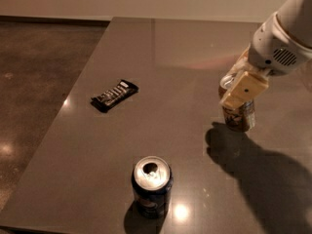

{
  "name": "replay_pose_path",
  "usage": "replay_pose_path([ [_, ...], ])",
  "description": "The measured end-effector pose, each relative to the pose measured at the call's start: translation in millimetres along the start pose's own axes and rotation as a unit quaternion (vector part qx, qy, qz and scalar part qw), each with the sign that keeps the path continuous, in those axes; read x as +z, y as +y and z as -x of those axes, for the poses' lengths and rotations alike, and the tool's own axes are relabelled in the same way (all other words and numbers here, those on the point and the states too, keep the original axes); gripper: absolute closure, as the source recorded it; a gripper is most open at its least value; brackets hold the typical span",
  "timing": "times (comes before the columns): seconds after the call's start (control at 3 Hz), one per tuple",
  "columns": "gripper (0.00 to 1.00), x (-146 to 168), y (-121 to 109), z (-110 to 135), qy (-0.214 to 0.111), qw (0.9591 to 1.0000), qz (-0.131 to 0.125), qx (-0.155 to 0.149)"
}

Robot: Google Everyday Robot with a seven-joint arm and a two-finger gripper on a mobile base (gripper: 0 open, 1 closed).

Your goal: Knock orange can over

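Note:
The orange can [240, 119] stands near the right side of the dark table [161, 57], roughly upright; only its lower part and a bit of its silver rim show. My gripper [233, 93] comes down from the upper right and sits around the can's upper half. One pale finger [244, 89] lies across the can's front, the other is behind it. The gripper looks shut on the can. A dark shadow lies on the table just below and right of the can.
A dark blue can [151, 185] with an open silver top stands upright near the table's front edge. A black wrapped snack bar [114, 94] lies flat at the left middle. The table's left edge borders a brown speckled floor [39, 82].

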State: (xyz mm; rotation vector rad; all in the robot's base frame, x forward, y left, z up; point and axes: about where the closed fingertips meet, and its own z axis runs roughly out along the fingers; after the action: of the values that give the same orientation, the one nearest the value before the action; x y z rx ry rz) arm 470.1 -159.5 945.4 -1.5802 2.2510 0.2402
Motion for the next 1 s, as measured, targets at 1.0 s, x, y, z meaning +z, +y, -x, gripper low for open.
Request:
replay_pose_path([
  [1.0,0.77,35,37,-20,0.19,0.976,0.057,-0.09],
])
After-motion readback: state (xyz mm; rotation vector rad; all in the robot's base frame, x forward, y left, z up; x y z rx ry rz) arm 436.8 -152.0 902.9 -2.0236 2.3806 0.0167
